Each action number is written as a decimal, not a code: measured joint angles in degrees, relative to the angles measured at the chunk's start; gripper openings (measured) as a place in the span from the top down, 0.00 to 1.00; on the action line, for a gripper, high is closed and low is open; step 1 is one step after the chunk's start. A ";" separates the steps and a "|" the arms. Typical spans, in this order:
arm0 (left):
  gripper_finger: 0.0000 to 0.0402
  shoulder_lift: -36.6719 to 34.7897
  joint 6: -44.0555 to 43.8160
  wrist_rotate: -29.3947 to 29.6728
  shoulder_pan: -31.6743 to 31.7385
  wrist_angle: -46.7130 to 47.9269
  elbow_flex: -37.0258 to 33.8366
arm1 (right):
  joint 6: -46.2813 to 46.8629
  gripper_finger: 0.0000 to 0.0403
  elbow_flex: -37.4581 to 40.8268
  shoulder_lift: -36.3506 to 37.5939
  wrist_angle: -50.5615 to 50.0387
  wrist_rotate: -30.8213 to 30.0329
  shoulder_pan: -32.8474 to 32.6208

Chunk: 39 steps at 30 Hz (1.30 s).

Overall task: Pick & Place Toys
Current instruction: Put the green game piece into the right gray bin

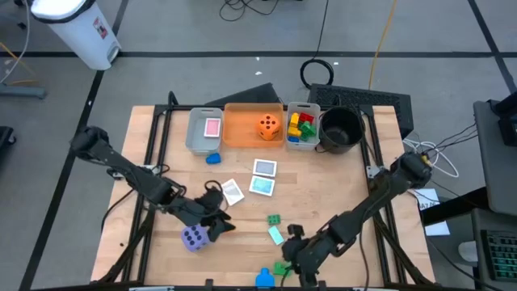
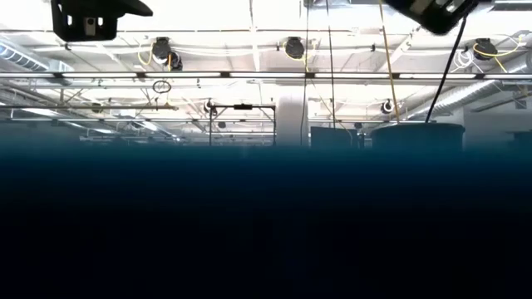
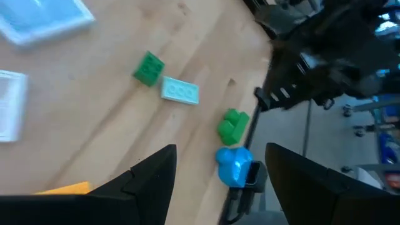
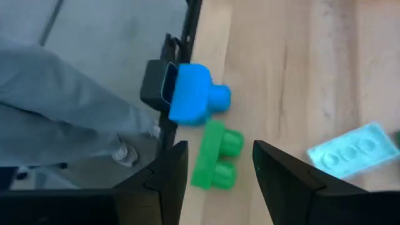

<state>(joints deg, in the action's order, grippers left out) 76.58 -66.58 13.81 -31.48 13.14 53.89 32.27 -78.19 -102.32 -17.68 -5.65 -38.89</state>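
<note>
I'm hovering the right gripper point(image 4: 215, 164), fingers apart, over the green brick point(image 4: 215, 156) beside the blue brick point(image 4: 192, 94). The left gripper point(image 1: 216, 227), fingers apart and empty, is moving by the purple die point(image 1: 194, 237).

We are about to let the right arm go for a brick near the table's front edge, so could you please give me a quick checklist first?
1. Right gripper open: ok.
2. Green brick lined up between its fingers: ok.
3. Blue brick clear of the fingers: ok, though it touches or nearly touches the green one.
4. Left gripper out of the way: ok; it is by the purple die.
5. Grey bin has room: cannot tell.
</note>
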 joint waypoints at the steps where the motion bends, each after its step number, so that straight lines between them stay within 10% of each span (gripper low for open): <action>1: 0.38 1.06 0.02 -0.73 0.00 -1.42 0.00 | 0.07 0.58 0.00 -1.08 1.65 0.26 -0.21; 39: 0.38 11.56 4.17 -17.97 -0.48 -12.89 0.02 | 11.41 0.58 -0.11 -10.89 5.80 -5.78 -1.59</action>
<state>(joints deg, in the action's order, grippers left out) 88.14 -62.41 -4.16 -31.97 0.25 53.91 43.69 -78.30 -113.20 -11.88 -11.43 -40.47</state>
